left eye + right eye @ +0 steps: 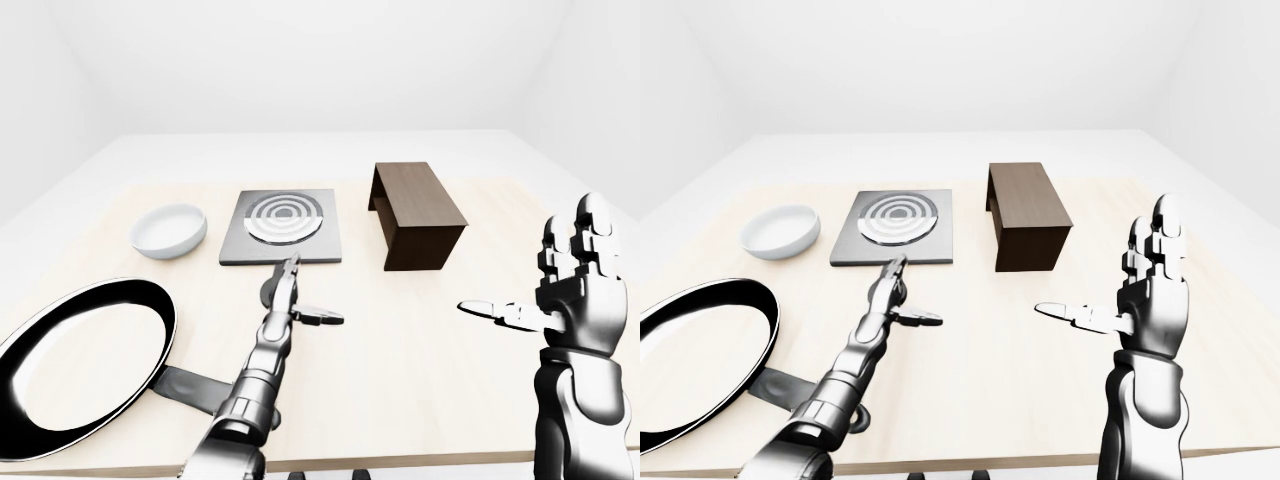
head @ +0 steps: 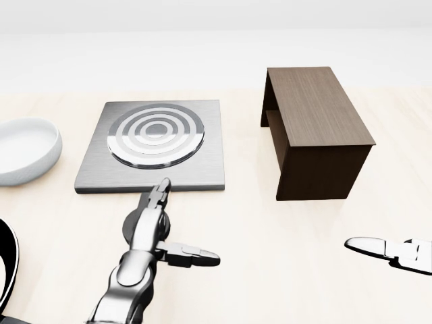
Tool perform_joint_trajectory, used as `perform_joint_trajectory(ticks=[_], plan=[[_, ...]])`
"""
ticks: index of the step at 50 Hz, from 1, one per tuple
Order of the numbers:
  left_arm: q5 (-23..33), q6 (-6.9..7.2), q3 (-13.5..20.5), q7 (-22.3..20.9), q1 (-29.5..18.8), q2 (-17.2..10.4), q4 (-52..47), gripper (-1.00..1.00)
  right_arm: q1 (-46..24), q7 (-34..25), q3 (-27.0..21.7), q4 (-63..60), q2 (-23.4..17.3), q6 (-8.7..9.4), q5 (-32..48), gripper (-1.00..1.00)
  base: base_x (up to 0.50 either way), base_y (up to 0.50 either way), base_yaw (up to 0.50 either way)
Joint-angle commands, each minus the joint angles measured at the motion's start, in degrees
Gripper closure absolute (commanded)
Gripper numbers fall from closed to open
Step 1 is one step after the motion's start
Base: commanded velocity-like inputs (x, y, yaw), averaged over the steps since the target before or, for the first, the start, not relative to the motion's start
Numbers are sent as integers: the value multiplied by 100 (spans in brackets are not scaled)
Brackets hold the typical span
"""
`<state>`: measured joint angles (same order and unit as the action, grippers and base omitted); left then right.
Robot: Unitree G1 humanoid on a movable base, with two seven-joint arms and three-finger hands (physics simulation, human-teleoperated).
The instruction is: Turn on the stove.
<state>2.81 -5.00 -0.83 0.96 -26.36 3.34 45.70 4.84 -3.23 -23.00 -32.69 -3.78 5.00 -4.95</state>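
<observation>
The stove is a square grey metal plate; its round burner shows pale, bright rings. Just below the plate's lower edge lies a black round knob, mostly covered by my left hand. That hand is open: its fingers stretch flat over the knob and their tips reach the plate's edge, while the thumb sticks out to the right. My right hand is held up open, apart from everything, at the right of the left-eye view.
A dark brown wooden shelf stands right of the stove. A white bowl sits to its left. A large black frying pan lies at the lower left, its handle beside my left forearm. All rest on a pale wooden table.
</observation>
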Motion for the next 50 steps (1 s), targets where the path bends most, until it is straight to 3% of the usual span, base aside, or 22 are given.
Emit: perform_joint_trajectory(ticks=[1,12,30,31,32,33,35,37,39,41,45,50], plan=[[-239,0,364,114,-1167,-296,1836,-100,12,-4,4,-19,7,0,9,-100,0,0,0],[-268,0,398,149,-1663,-278,2180,-100,-5,-1,8,-31,3,0,9,-100,0,0,0],[-192,0,194,123,-1597,-139,936,-100,6,-10,14,1,7,0,-4,-100,0,0,0],[-210,0,205,169,-1589,-127,892,-100,7,-10,15,5,9,0,-5,-100,0,0,0],[-299,0,356,653,-1702,-100,951,-100,0,-3,33,17,12,0,9,-100,0,0,0],[-334,0,339,689,-1726,-112,997,-100,0,-1,35,18,12,0,9,-100,0,0,0],[-622,0,543,1238,-1976,-146,1200,-100,1,-4,33,-17,8,0,-1,-100,0,0,0],[-714,0,519,1486,-2045,-181,1230,-100,-2,-8,20,-33,2,0,-12,-100,0,0,0],[-652,0,525,2106,-2088,-245,1165,-100,-10,-11,-11,-66,-7,0,-42,-100,0,0,0],[-642,0,518,2408,-2092,-313,1064,-100,-7,-12,-11,-47,0,0,-41,-100,0,0,0],[-748,0,479,2533,-1932,-442,252,-100,-10,-4,25,-11,6,0,-17,-100,0,0,0],[-693,0,305,2284,-1108,-477,-2264,-100,-1,1,46,12,12,0,2,-100,0,0,0]])
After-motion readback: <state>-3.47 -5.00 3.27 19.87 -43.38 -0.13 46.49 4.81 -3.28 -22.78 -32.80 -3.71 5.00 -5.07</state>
